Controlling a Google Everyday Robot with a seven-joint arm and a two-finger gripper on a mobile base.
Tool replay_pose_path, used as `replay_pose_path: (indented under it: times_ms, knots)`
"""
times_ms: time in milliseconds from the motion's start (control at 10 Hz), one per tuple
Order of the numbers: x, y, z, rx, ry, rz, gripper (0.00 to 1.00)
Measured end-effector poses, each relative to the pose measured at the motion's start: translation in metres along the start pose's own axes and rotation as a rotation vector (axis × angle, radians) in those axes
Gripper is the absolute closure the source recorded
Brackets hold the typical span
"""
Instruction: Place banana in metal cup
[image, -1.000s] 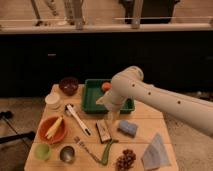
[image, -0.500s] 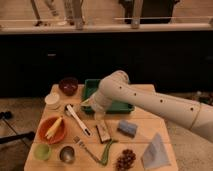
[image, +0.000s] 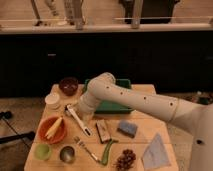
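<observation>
Camera view: 1 arm working over the bench (image: 148, 124). Across the last 1 s the white arm (image: 135, 97) has swung from above the green tray (image: 124, 83) toward picture-left. Its hand (image: 74, 109) now sits well above the bench, near the upper end of the white utensil (image: 79, 121). Nothing on the bench has shifted in that time.

The banana (image: 53, 128) lies in the orange bowl (image: 44, 136), near the hand, below it and to picture-left. The metal cup (image: 67, 153) stands further below the hand, close to the bench's front edge and just beside the light green cup (image: 42, 151). Judged from this layout, the sweep is the approach to the pick. The banana is not yet grasped, and the whole transfer to the cup remains to be done.

Pose: the forearm runs in from picture-right and bends at a rounded joint over the tray's left end. The last link then angles down and toward picture-left. The hand is partly open, and it appears to carry nothing. The white cup (image: 51, 100) stands near the hand on its picture-left side.
</observation>
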Motion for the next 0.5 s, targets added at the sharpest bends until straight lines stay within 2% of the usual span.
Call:
replay_pose_path:
  times_ms: [200, 500]
  knots:
    - [-0.0072, -0.0059, 0.0100, -0.029, -0.011, -0.033, 0.26]
    - [-0.0058, -0.0052, 0.0095, -0.029, -0.009, -0.032, 0.26]
